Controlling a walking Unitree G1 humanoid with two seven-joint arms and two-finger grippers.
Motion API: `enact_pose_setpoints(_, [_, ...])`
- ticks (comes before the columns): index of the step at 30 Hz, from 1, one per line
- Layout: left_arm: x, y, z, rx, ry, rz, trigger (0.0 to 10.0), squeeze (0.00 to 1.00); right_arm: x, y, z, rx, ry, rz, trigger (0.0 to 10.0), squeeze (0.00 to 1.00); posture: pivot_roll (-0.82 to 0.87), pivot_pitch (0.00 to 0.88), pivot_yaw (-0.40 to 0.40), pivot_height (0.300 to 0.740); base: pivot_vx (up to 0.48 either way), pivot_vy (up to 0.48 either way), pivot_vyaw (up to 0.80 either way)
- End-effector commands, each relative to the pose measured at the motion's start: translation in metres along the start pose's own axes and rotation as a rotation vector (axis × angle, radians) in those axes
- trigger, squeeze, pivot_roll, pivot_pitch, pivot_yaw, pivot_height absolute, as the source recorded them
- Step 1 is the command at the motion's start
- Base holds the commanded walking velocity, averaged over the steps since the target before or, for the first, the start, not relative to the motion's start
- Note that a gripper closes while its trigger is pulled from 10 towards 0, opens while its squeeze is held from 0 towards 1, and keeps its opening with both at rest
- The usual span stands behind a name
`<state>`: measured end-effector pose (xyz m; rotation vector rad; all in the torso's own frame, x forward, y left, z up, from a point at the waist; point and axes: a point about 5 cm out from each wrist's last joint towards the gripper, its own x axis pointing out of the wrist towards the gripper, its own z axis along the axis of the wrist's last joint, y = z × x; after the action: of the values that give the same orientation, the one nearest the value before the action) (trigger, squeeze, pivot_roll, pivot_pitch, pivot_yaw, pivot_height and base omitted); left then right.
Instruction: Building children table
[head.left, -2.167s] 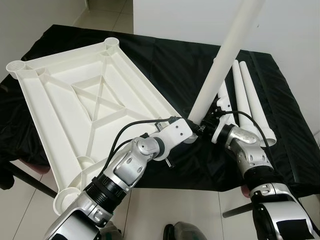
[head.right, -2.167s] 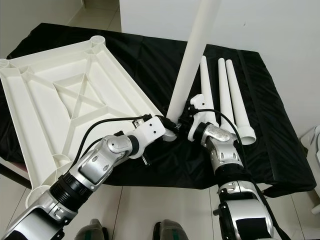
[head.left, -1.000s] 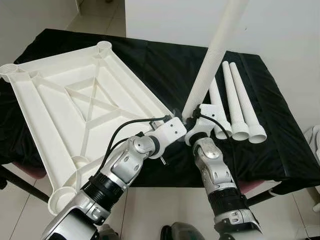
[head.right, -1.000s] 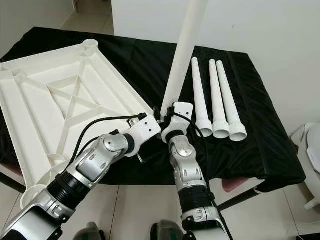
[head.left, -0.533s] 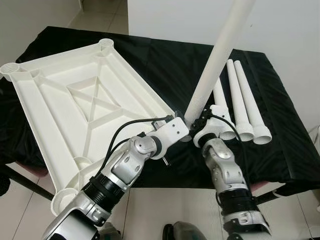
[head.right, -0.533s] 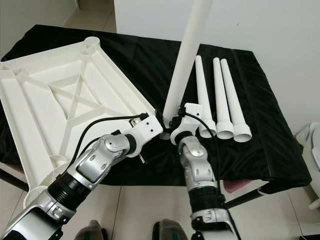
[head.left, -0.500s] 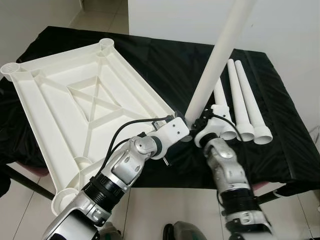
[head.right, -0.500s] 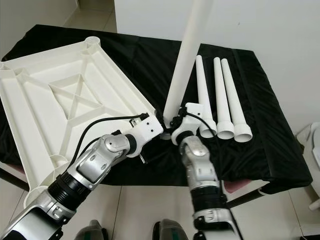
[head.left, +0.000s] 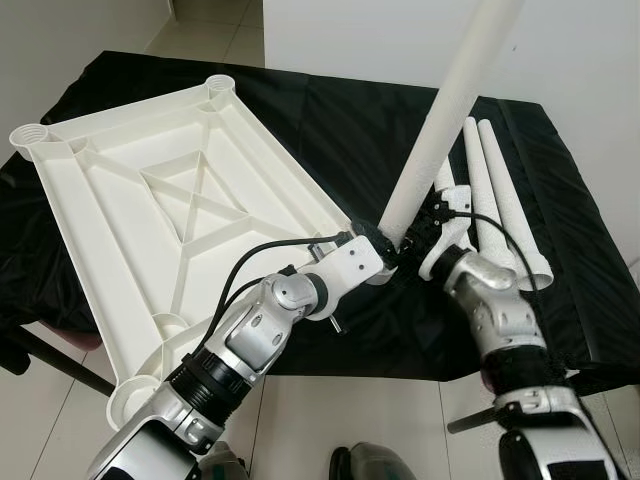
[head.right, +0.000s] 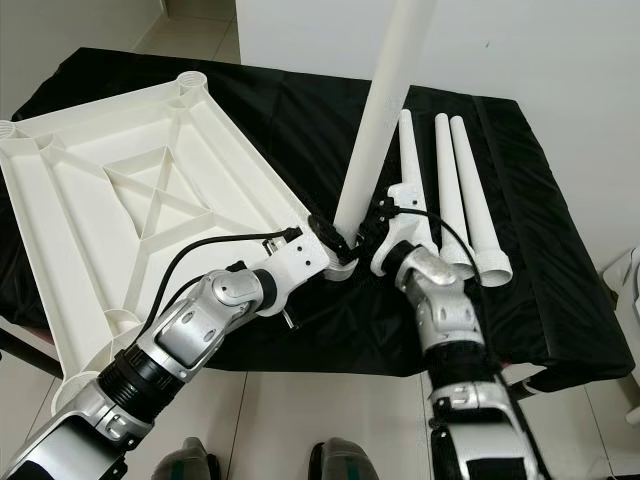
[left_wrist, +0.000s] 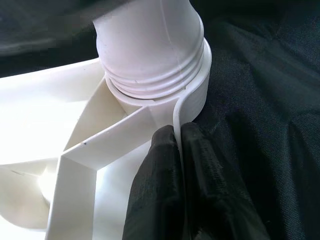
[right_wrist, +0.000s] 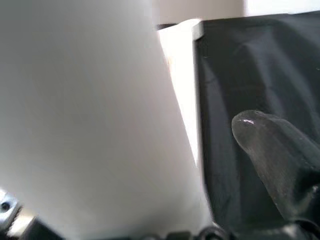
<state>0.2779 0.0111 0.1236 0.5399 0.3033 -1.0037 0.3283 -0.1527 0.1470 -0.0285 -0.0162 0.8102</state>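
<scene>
Tabletop (head.left: 150, 200), white moulded plastic, lying underside up on black cloth (head.left: 330, 110) over a stand, ribs and corner sockets exposed. No brand, label or writing legible on any part.

Fourth leg (head.left: 440, 120), long white tube, standing tilted with its threaded lower end seated in corner socket (left_wrist: 165, 90) nearest the robot's right. Three spare legs (head.right: 445, 180) lying side by side on the cloth beyond the right arm, wide ends toward the robot.

Left gripper (left_wrist: 177, 150): fingers pinched tight on the thin rim wall of the tabletop just beside the socket. Seen in the left wrist view alone: thread rings at the leg base, socket collar touching them, one black finger on each face of the rim.

Right gripper (head.right: 372, 228): at the foot of the upright leg, close against it. Right wrist view blurred; leg surface very near, one dark fingertip (right_wrist: 272, 150) apart from it over the cloth. Grasp on the leg cannot be confirmed.

Head views add pale tiled floor (head.left: 330, 410) under the stand.
</scene>
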Motion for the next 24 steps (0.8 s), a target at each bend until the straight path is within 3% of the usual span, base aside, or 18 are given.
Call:
enact_pose_setpoints(1, [0.004, -0.015, -0.019, -0.009, 0.092, -0.097, 10.0, 0.0, 0.001, 0.003, -0.006, 0.003, 0.028, 0.048, 10.0, 0.0, -0.05, 0.018, -0.033, 0.74, 0.0, 0.0, 0.0])
enact_pose_setpoints(3, [0.004, -0.015, -0.02, -0.009, 0.094, -0.096, 10.0, 0.0, 0.0, 0.003, -0.009, 0.0, 0.049, 0.084, 10.0, 0.0, -0.05, 0.018, -0.033, 0.74, 0.0, 0.0, 0.0])
enact_pose_setpoints(4, [0.003, -0.015, -0.02, -0.009, 0.095, -0.096, 10.0, 0.0, 0.0, 0.003, -0.011, -0.005, 0.058, 0.096, 8.7, 0.0, -0.05, 0.015, -0.036, 0.74, 0.0, 0.0, 0.0])
enact_pose_setpoints(6, [0.003, -0.015, -0.02, -0.01, 0.096, -0.094, 10.0, 0.0, 0.0, 0.003, -0.012, -0.005, 0.066, 0.112, 8.7, 0.0, -0.05, 0.012, -0.036, 0.74, 0.0, 0.0, 0.0])
enact_pose_setpoints(7, [0.003, -0.015, -0.02, -0.01, 0.096, -0.093, 10.0, 0.0, 0.0, 0.004, -0.013, -0.004, 0.07, 0.121, 10.0, 0.0, -0.05, 0.009, -0.036, 0.74, 0.0, 0.0, 0.0])
enact_pose_setpoints(10, [0.003, -0.014, -0.021, -0.011, 0.097, -0.091, 10.0, 0.0, 0.0, 0.004, -0.015, -0.004, 0.073, 0.137, 9.3, 0.0, -0.05, 0.006, -0.036, 0.74, 0.0, 0.0, 0.0])
enact_pose_setpoints(11, [0.003, -0.014, -0.021, -0.011, 0.097, -0.09, 10.0, 0.0, 0.0, 0.004, -0.016, -0.007, 0.077, 0.144, 8.5, 0.0, -0.05, 0.004, -0.035, 0.74, 0.0, 0.0, 0.0])
enact_pose_setpoints(13, [0.003, -0.014, -0.02, -0.01, 0.097, -0.09, 10.0, 0.0, 0.0, 0.004, -0.016, -0.008, 0.08, 0.153, 8.5, 0.0, -0.05, 0.004, -0.035, 0.74, 0.0, 0.0, 0.0])
enact_pose_setpoints(14, [0.003, -0.014, -0.02, -0.008, 0.097, -0.09, 10.0, 0.0, 0.0, 0.003, -0.017, -0.009, 0.084, 0.152, 3.9, 0.0, -0.05, 0.001, -0.033, 0.74, 0.0, 0.0, 0.0])
enact_pose_setpoints(16, [0.003, -0.014, -0.02, -0.007, 0.098, -0.09, 10.0, 0.0, 0.0, 0.002, -0.018, -0.01, 0.085, 0.154, 3.9, 0.0, -0.05, 0.001, -0.033, 0.74, 0.0, 0.0, 0.0])
enact_pose_setpoints(17, [0.003, -0.014, -0.02, -0.005, 0.098, -0.091, 10.0, 0.0, 0.0, 0.001, -0.019, -0.008, 0.086, 0.154, 2.7, 0.0, -0.05, 0.0, -0.033, 0.74, 0.0, 0.0, 0.0])
enact_pose_setpoints(18, [0.003, -0.014, -0.02, -0.005, 0.098, -0.091, 10.0, 0.0, 0.0, 0.001, -0.019, -0.008, 0.086, 0.154, 2.7, 0.0, -0.05, 0.0, -0.033, 0.74, 0.0, 0.0, 0.0])
enact_pose_setpoints(19, [0.003, -0.014, -0.021, -0.005, 0.099, -0.092, 10.0, 0.0, -0.001, -0.001, -0.021, -0.006, 0.087, 0.135, 0.0, 0.0, -0.05, 0.0, -0.032, 0.74, 0.0, 0.0, 0.0])
enact_pose_setpoints(20, [0.003, -0.014, -0.021, -0.005, 0.099, -0.092, 10.0, 0.0, -0.001, -0.001, -0.021, -0.006, 0.087, 0.135, 0.0, 0.0, -0.05, 0.0, -0.032, 0.74, 0.0, 0.0, 0.0])
enact_pose_setpoints(21, [0.003, -0.014, -0.021, -0.004, 0.099, -0.093, 10.0, 0.0, -0.001, -0.001, -0.023, -0.006, 0.093, 0.135, 1.4, 0.0, -0.05, 0.0, -0.033, 0.74, 0.0, 0.0, 0.0])
enact_pose_setpoints(22, [0.003, -0.015, -0.021, -0.004, 0.099, -0.093, 10.0, 0.0, -0.002, -0.001, -0.024, -0.007, 0.098, 0.136, 1.4, 0.0, -0.05, 0.0, -0.033, 0.74, 0.0, 0.0, 0.0])
enact_pose_setpoints(23, [0.003, -0.015, -0.021, -0.004, 0.099, -0.093, 10.0, 0.0, -0.002, -0.001, -0.025, -0.008, 0.101, 0.135, 0.0, 0.0, -0.05, 0.0, -0.033, 0.74, 0.0, 0.0, 0.0])
enact_pose_setpoints(24, [0.003, -0.015, -0.021, -0.004, 0.099, -0.094, 10.0, 0.0, -0.003, -0.001, -0.027, -0.006, 0.103, 0.129, 0.0, 0.0, -0.05, 0.0, -0.033, 0.74, 0.0, 0.0, 0.0])
